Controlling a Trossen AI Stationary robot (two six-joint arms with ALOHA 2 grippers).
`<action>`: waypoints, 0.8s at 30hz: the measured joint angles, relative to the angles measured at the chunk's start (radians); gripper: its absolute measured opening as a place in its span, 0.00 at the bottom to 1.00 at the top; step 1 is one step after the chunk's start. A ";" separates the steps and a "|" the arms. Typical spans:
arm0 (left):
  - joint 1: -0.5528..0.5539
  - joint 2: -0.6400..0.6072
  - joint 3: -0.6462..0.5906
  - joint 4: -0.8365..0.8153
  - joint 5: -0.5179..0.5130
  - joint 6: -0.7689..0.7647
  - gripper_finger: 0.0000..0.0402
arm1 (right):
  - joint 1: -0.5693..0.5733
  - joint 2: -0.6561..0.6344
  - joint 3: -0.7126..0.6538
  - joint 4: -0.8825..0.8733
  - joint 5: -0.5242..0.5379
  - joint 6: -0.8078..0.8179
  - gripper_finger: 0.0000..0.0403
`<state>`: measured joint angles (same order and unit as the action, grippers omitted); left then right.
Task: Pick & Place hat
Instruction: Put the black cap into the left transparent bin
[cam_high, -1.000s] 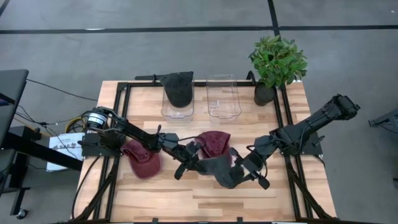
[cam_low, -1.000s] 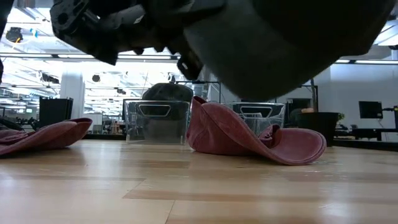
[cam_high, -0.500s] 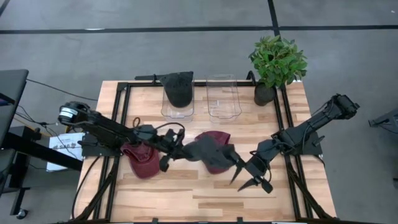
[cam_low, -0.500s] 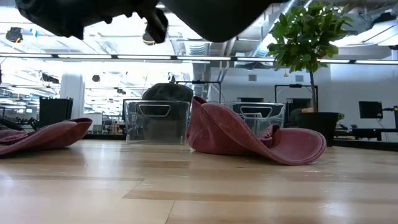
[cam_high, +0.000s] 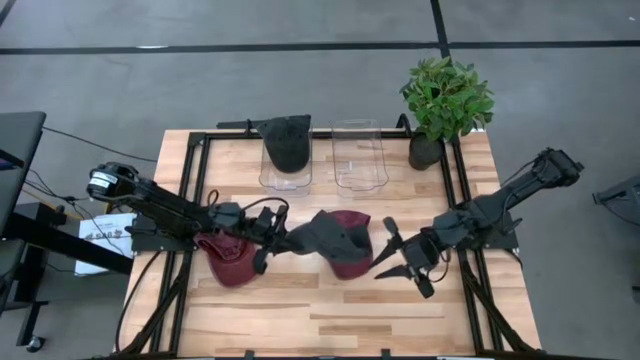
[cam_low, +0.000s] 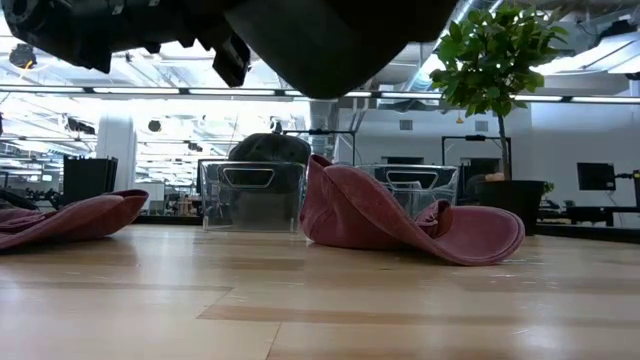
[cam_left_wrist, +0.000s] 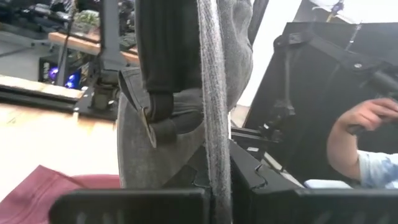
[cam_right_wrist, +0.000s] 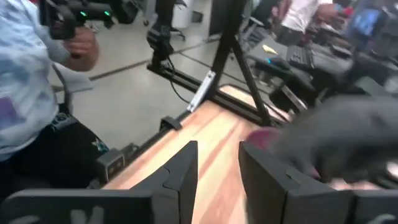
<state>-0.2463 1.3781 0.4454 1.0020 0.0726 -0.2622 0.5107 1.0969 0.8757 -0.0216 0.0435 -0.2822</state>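
My left gripper (cam_high: 282, 243) is shut on a dark grey hat (cam_high: 326, 235), held in the air over a maroon hat (cam_high: 352, 256) that lies on the table's middle. The grey hat fills the top of the low view (cam_low: 330, 40) and the left wrist view (cam_left_wrist: 180, 93). My right gripper (cam_high: 392, 254) is open and empty, just right of both hats; its wrist view (cam_right_wrist: 217, 177) shows the fingers apart. A second maroon hat (cam_high: 230, 264) lies flat on the table below my left arm. My left gripper pinches a thin edge of the grey hat's cloth (cam_left_wrist: 215, 155) between its two fingers. The fingers come about level from the table's left. The hat stretches beyond the fingertips toward the right, lifted clear of the table and of the maroon hat (cam_low: 400, 215) beneath it.
Two clear bins stand at the far edge: the left one (cam_high: 286, 152) holds a dark hat, the right one (cam_high: 358, 156) shows nothing inside. A potted plant (cam_high: 445, 100) stands at the far right corner. People show beyond the table in the wrist views (cam_right_wrist: 37, 93).
My right gripper has stayed open and moved a little up and toward the table's far edge. My left gripper has carried the grey hat up and toward the left and far edge, from the near middle to above the maroon hat.
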 joint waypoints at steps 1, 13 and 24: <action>-0.007 0.000 0.000 0.003 0.002 0.008 0.04 | 0.000 -0.009 0.000 -0.019 0.019 0.013 0.27; -0.116 0.000 0.000 0.058 0.003 0.117 0.04 | -0.017 0.073 0.000 -0.043 0.068 0.073 0.27; -0.122 0.000 0.000 0.054 -0.021 0.131 0.04 | -0.022 0.129 0.000 0.071 0.062 0.039 0.27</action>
<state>-0.3687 1.3781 0.4458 1.0557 0.0516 -0.1310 0.4885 1.2256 0.8752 0.0491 0.1054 -0.2436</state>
